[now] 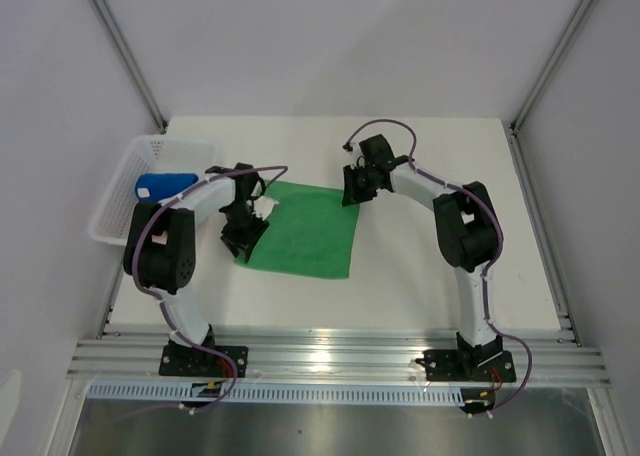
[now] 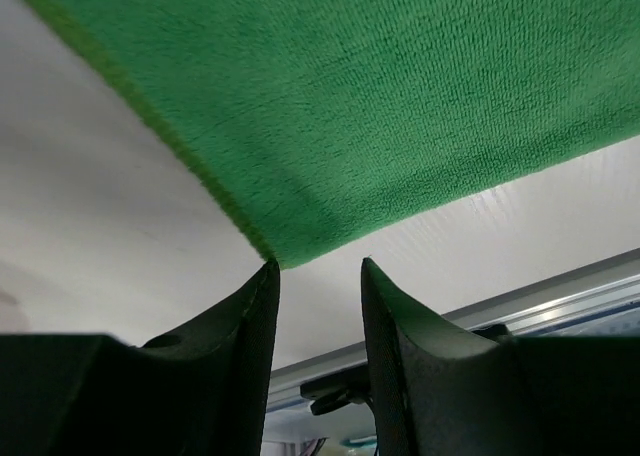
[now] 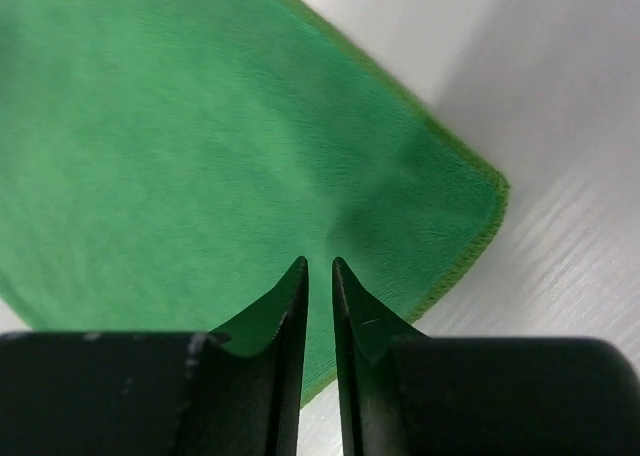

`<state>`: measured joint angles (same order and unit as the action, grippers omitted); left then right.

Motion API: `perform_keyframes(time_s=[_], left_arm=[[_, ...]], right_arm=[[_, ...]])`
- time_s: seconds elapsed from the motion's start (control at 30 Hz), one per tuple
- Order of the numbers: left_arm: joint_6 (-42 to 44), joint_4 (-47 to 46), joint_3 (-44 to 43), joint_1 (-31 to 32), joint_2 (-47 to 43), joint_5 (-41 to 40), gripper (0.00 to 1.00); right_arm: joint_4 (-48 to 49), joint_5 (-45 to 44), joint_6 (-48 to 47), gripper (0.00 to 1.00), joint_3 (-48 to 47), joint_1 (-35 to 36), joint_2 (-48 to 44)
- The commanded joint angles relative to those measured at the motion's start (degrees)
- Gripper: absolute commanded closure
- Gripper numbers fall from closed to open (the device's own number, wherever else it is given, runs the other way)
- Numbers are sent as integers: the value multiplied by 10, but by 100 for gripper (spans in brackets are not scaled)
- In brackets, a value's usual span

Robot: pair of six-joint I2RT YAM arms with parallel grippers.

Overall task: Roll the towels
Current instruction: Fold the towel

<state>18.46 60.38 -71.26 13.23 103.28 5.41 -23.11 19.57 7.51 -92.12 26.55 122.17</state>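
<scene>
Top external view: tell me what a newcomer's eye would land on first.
The bright green towel spread flat in the middle stands out first. The left arm's fingers sit at its left edge by a corner, and the right arm's fingers are over its far right corner. At the far left a blue towel, apparently rolled, lies in a white mesh basket.

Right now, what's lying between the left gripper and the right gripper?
The green towel, spread flat, fills the stretch: left gripper at its near-left corner, right gripper at its far-right corner. The top view shows it.
</scene>
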Motion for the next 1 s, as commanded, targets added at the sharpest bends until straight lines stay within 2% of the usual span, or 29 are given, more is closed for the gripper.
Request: perform_keyframes(time_s=[0.0,0.37,0.6,0.77,0.83,0.97], left_arm=[[1,-32,17,19,9,-26,59],[24,-61,-69,28,103,-123,59],[39,-48,-155,31,140,-116,57],[70,-60,-178,25,126,-147,48],[67,-39,-200,22,125,-146,47],[55,5,-236,20,96,-119,43]], right_arm=[[-7,-2,21,83,-7,-15,25],[37,-2,86,84,175,-23,-59],[46,2,118,82,286,-17,-155],[23,23,55,74,296,10,-242],[12,27,38,70,288,14,-260],[-34,-7,14,68,241,-10,-264]])
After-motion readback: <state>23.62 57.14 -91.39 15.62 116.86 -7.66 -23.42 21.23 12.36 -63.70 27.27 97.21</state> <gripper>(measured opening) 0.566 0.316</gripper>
